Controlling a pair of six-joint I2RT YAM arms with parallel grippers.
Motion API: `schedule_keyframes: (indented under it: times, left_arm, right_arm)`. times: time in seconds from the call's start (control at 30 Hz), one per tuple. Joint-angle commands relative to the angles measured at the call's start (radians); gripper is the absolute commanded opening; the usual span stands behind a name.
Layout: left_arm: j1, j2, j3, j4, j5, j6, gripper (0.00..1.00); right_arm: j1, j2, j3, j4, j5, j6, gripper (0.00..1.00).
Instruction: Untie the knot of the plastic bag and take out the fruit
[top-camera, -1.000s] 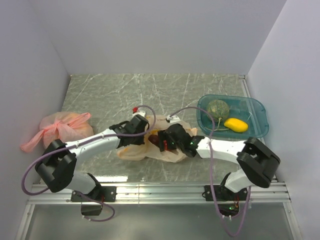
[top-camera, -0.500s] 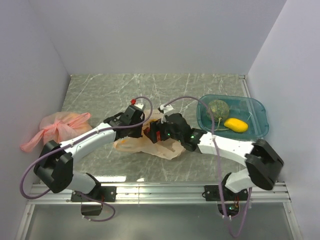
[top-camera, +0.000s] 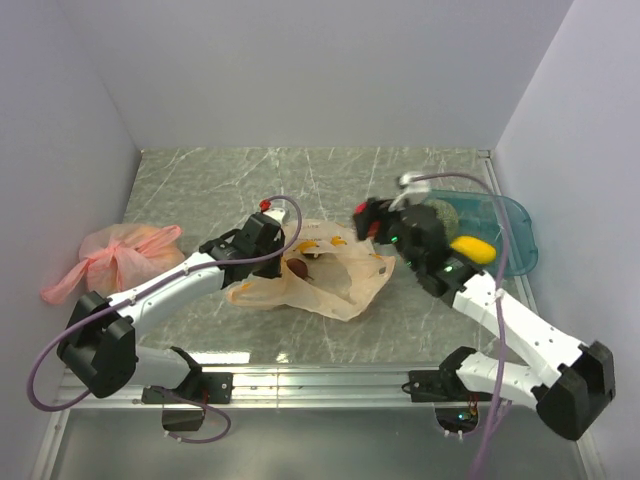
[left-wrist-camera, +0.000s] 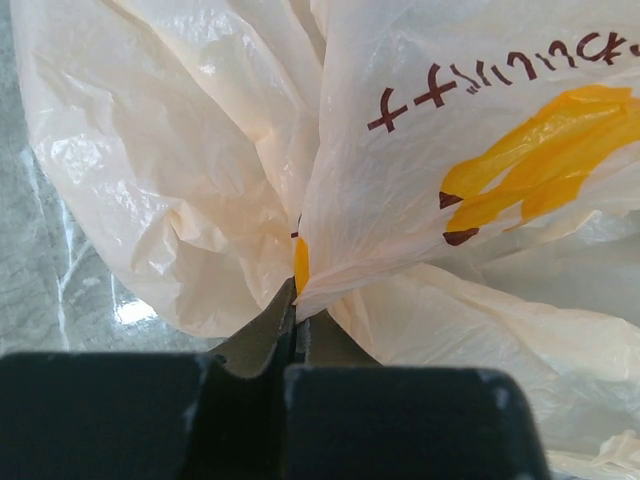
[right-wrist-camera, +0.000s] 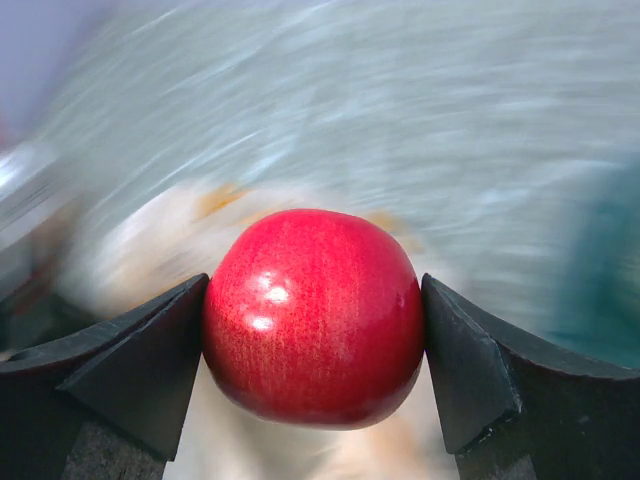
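The right gripper (right-wrist-camera: 315, 292) clamps the red fruit (right-wrist-camera: 312, 315) between its two dark fingers, one pressed to each side. In the top view it holds this fruit (top-camera: 372, 229) in the air between the plastic bag (top-camera: 330, 285) and the left rim of the teal tray (top-camera: 518, 232).

The left gripper (left-wrist-camera: 295, 312) is closed tight, pinching a gathered fold of the bag (left-wrist-camera: 200, 180). From above, that pinch sits at the bag's left edge (top-camera: 272, 246).

Beside the pinch, the film carries a row of dark red printed characters (left-wrist-camera: 480, 75), which I cannot read as words. Below them is a yellow-orange printed patch (left-wrist-camera: 540, 150).

The bag lies crumpled on the table (top-camera: 220, 190), and a small dark fruit (top-camera: 298, 267) shows through it. The melon (top-camera: 442, 211) and the yellow fruit (top-camera: 473, 249) lie in the tray. A pink bag (top-camera: 120, 256) sits well apart at the left.
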Motion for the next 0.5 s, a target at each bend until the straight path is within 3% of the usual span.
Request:
schedule_keyframes:
  times: [0.0, 0.23, 0.4, 0.47]
  left_arm:
    - [0.001, -0.026, -0.006, 0.025, 0.005, 0.028, 0.01]
    - [0.001, -0.06, -0.017, 0.026, -0.027, 0.042, 0.01]
    - [-0.001, -0.063, -0.015, 0.017, -0.038, 0.045, 0.01]
    - [0.001, -0.069, -0.018, 0.015, -0.039, 0.04, 0.0]
  right_arm:
    - [-0.212, -0.055, 0.043, -0.102, 0.171, 0.049, 0.0]
    - [-0.66, -0.014, 0.005, -0.131, 0.26, 0.275, 0.0]
    - [-0.837, 0.123, -0.001, -0.027, 0.196, 0.325, 0.04]
    - [-0.888, 0.194, 0.007, 0.015, 0.16, 0.327, 0.17]
